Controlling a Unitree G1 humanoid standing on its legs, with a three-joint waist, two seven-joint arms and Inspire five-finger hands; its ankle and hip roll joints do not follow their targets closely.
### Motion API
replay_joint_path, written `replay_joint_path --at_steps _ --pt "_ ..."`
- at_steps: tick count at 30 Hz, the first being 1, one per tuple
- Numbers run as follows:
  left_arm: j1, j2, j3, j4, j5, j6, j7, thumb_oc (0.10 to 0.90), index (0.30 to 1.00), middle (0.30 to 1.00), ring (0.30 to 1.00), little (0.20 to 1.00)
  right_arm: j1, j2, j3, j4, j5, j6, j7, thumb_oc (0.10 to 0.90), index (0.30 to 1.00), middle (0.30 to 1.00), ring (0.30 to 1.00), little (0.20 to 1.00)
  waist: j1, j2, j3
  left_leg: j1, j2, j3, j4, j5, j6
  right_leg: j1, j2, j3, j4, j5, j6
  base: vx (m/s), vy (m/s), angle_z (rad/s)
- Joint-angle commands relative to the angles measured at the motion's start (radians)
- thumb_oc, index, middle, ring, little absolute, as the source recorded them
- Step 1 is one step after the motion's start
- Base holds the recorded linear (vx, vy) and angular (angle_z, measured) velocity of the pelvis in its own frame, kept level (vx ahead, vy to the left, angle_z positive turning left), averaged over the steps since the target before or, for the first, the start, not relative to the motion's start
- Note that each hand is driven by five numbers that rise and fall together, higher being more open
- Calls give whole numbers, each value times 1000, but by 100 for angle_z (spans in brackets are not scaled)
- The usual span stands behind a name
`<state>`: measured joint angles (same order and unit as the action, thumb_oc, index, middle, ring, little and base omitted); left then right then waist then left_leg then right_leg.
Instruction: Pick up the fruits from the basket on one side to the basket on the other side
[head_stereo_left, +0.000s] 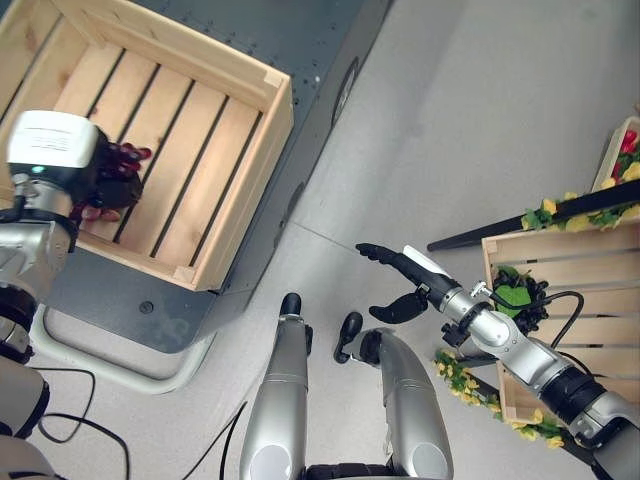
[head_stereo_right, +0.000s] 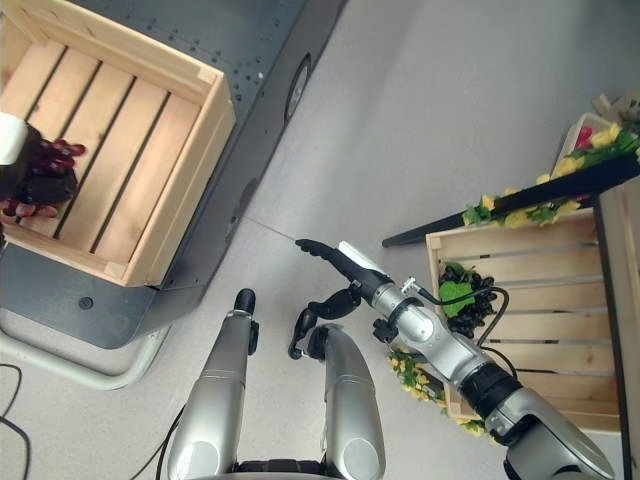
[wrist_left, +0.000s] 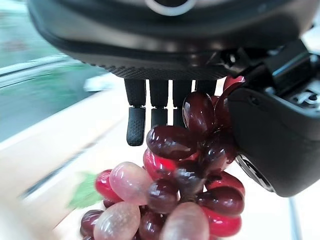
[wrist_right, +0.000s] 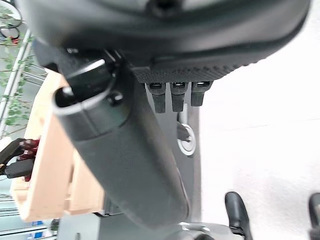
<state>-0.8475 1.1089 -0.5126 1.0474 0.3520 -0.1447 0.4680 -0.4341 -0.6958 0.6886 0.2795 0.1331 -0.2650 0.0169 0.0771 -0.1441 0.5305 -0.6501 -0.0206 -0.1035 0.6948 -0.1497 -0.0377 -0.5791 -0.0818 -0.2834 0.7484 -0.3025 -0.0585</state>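
Pale grey floor (head_stereo_left: 470, 110) runs between 2 wooden crates, and I take the empty slatted crate (head_stereo_left: 215, 160) on its dark platform (head_stereo_left: 300, 60) as my landmark. Inside that crate, near its front wall, my left hand (head_stereo_left: 100, 175) hangs over the slats with a bunch of red grapes (wrist_left: 175, 185) in it. From the head views I only get the white wrist box and a few dark red berries poking out beside the fingers. My left wrist view tells me more: the thumb presses the bunch from 1 side while the fingers (wrist_left: 136, 125) hang down behind it, so the hand is clamped on the grapes, which dangle just above the light wood.

Well away from the landmark crate, across the floor, stands the second crate (head_stereo_right: 540, 250), with dark grapes and a green leaf (head_stereo_right: 458, 293) in it and yellow artificial flowers (head_stereo_right: 545, 205) along its far edge. My right hand (head_stereo_left: 405, 275) hovers over the floor between the 2 crates, closer to the second one, fingers stretched straight and apart, thumb hanging below, holding nothing. My right wrist view looks back along that thumb to the landmark crate's corner, where a speck of red grapes shows.
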Motion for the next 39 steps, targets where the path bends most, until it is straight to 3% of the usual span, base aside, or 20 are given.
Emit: replay_joint_path --at_steps 1,5,15,17,20,28,34,39 --pt "-22 62 200 34 -205 -52 48 400 300 300 300 300 -19 18 -92 -106 40 -76 -73 800 900 900 900 900 41 -1 -11 154 -48 39 -137 -22 47 185 18 24 -106 14 32 -1 -71 3" --pt "31 12 358 41 -419 -92 -33 400 300 300 300 300 1 43 -106 -103 41 -55 -63 800 900 900 900 900 35 8 -15 265 -56 36 -181 -32 49 296 27 42 -187 24 35 3 -21 2" --pt "219 -59 530 -78 -674 -156 -84 400 300 300 300 300 109 47 -129 -73 42 -65 -41 800 900 900 900 900 16 44 -99 411 -70 34 -278 -40 55 432 39 79 -337 53 46 38 0 -5" --pt "254 -86 562 -109 -802 -167 -118 400 300 300 300 300 140 51 -133 -58 71 -69 -38 800 900 900 900 900 4 58 -133 463 -68 35 -326 -31 57 477 40 90 -399 68 51 71 0 -4" --pt "291 -135 592 -156 -875 -177 -131 400 300 300 300 300 191 76 -140 -43 51 -61 -27 800 900 900 900 900 -11 79 -178 522 -68 29 -397 -8 54 526 41 104 -472 91 62 93 9 -8" --pt "348 -189 569 -326 -913 -211 -194 400 300 300 300 300 223 75 -146 -55 -40 -53 -75 800 900 900 900 900 -13 118 -274 609 -70 -1 -546 54 50 597 48 113 -599 150 80 67 -35 -5" --pt "330 -184 541 -418 -928 -213 -278 400 300 300 300 300 218 81 -154 -61 9 -50 -50 800 900 900 900 900 -3 137 -348 664 -74 -27 -654 94 47 644 51 117 -688 195 96 61 -76 2" --pt "281 -166 479 -524 -952 -151 -336 400 300 300 300 300 180 121 -167 -53 82 -59 -54 800 900 900 900 900 2 159 -401 699 -77 -42 -723 118 49 671 54 134 -755 233 106 15 -74 0"
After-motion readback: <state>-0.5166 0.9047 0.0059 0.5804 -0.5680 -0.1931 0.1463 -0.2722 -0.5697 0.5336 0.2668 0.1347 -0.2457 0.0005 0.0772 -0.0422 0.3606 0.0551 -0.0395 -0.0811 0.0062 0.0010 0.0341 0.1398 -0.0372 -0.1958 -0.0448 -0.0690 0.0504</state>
